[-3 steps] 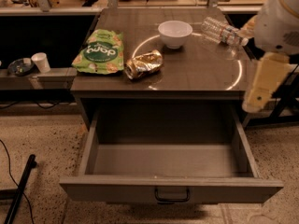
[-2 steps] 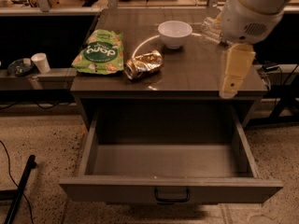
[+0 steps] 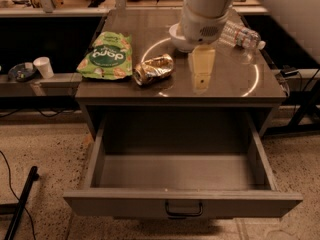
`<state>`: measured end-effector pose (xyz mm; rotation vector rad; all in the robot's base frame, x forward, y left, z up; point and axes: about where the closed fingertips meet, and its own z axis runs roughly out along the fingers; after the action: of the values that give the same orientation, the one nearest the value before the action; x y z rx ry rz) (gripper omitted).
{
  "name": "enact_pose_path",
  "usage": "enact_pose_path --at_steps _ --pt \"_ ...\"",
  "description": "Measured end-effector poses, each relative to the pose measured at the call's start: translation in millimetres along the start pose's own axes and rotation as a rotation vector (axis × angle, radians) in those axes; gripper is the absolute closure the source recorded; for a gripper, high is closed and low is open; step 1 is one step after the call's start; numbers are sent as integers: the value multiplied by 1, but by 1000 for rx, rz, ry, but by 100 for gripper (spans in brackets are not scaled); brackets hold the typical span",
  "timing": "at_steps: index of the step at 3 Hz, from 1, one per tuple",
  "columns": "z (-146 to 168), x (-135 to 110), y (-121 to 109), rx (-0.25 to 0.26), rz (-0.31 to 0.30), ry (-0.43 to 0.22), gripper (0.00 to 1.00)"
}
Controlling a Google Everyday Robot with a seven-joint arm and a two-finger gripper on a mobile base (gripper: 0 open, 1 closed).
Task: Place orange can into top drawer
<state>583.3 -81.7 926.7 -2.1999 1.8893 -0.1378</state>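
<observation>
End effector (image 3: 201, 69) hangs off a bulky white wrist that comes in from the top of the camera view. It is cream coloured, points down over the middle of the surface (image 3: 230, 81), though how close it is to it, and contact, cannot be told. It is fully open, though only one pale paddle shape shows. Orange can (image 3: 153, 69) is not in its grasp: it lies dented on its side on the surface, just left of the end effector, with a clear gap between them. White bowl (image 3: 175, 34) sits behind the wrist, mostly hidden by it. Clear plastic bottle (image 3: 242, 35) lies on its side at back right of the surface. Green snack bag (image 3: 106, 56) lies flat at the left, just beside the can. Top drawer (image 3: 150, 203) below the surface's front edge is pulled fully out, plain grey inside showing, with a dark handle (image 3: 184, 210) centred on the front panel. White cup (image 3: 44, 67) stands on a low ledge to the far left, well apart from the rest. Speckled floor (image 3: 45, 149) below, with a black pole (image 3: 20, 204) lying at lower left.
</observation>
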Motion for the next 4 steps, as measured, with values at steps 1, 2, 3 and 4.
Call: enact_pose_path --at_steps 1,2,3,4 --pt "35 -22 -12 -44 -74 22 0" --pt "57 -39 -17 -84 -131 17 0" --pt "76 -55 -24 -118 -187 33 0" --pt "85 -67 -35 -128 -230 37 0"
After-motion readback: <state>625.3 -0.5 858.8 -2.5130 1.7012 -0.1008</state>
